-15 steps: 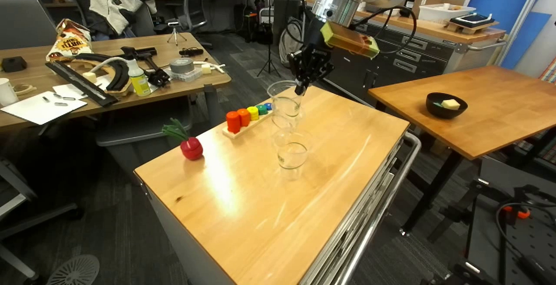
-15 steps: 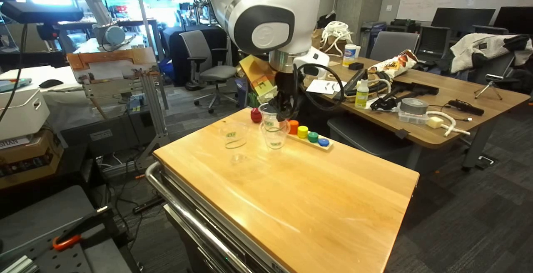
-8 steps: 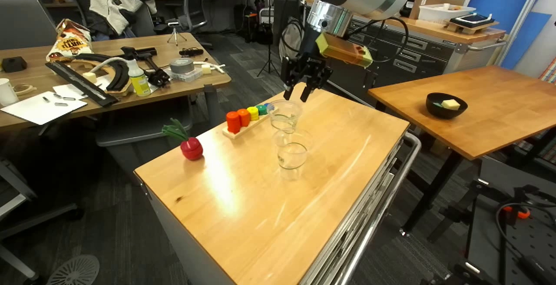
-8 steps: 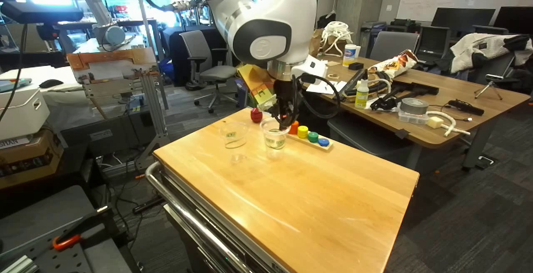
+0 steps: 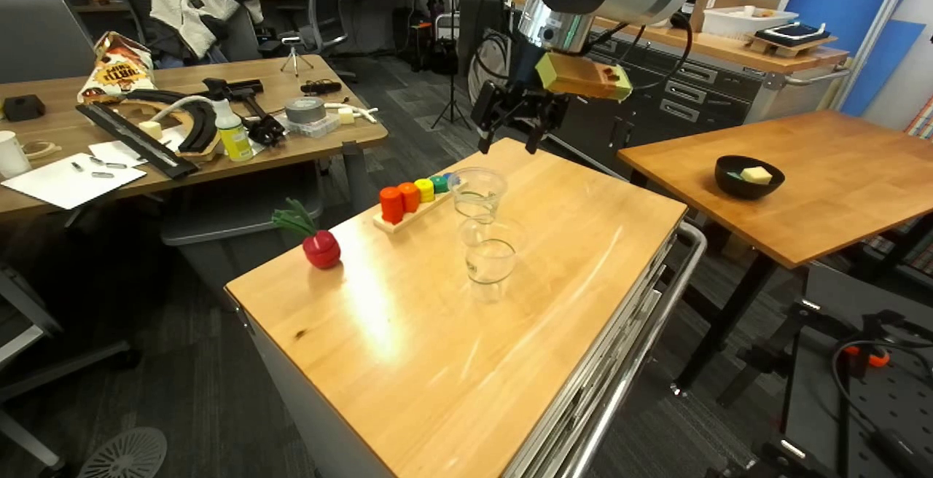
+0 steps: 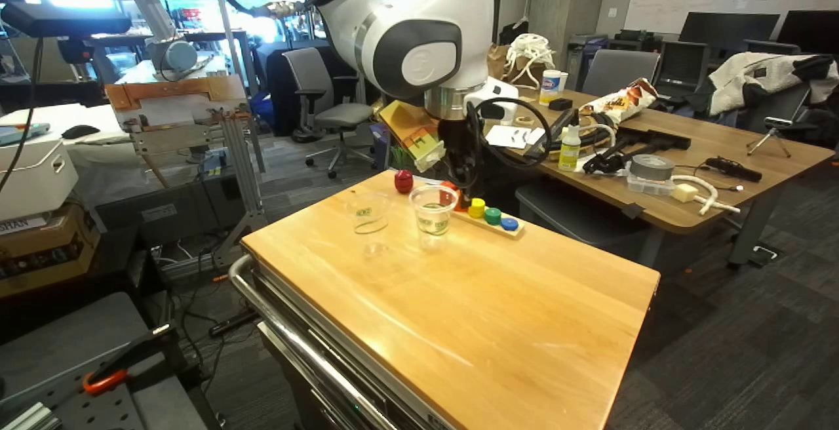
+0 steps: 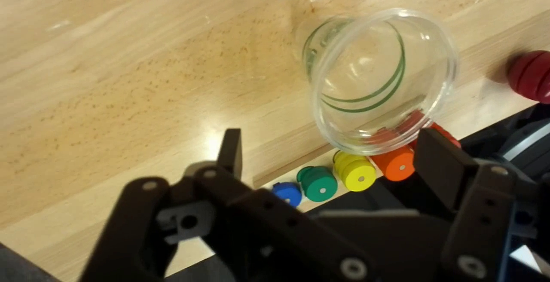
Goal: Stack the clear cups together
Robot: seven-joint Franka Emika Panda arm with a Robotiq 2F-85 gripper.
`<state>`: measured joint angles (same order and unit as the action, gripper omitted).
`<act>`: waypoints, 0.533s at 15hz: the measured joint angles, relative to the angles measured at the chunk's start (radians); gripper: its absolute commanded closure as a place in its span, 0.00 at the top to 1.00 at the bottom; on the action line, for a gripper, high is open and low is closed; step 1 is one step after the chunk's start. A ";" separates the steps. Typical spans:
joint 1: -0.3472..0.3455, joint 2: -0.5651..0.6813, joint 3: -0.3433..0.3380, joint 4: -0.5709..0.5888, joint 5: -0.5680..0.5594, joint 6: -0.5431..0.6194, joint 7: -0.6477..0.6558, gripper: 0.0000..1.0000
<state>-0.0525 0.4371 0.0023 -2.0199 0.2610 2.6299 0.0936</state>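
Two clear cups [image 5: 477, 197] stand nested and upright near the back edge of the wooden table; in an exterior view the nested cups [image 6: 434, 212] show two green labels side by side. From the wrist view, the nested cups [image 7: 367, 80] show two green rings close together. Another clear cup [image 5: 491, 259] stands alone and upright a little away from them; this single cup [image 6: 368, 215] is faint against the wood. My gripper [image 5: 509, 147] is above and behind the nested pair, clear of their rim. In the wrist view the gripper [image 7: 331, 146] is wide open, with nothing held.
A block toy [image 5: 424, 190] in several colours lies along the table's back edge, close to the nested cups; the block toy [image 7: 356, 174] appears beneath my fingers in the wrist view. A red vegetable [image 5: 321, 248] with green leaves rests near the same edge.
One cup, earlier held partly inside another, has dropped down into it and been let go. My gripper has opened wide and moved slightly back from the pair.
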 measured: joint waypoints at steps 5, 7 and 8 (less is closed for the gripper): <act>0.014 0.017 -0.031 -0.010 -0.061 -0.064 0.039 1.00; 0.012 0.024 -0.020 -0.010 -0.058 -0.077 0.036 1.00; 0.012 0.027 -0.014 -0.010 -0.055 -0.077 0.036 1.00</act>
<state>-0.0403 0.4642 -0.0117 -2.0300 0.2055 2.5526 0.1295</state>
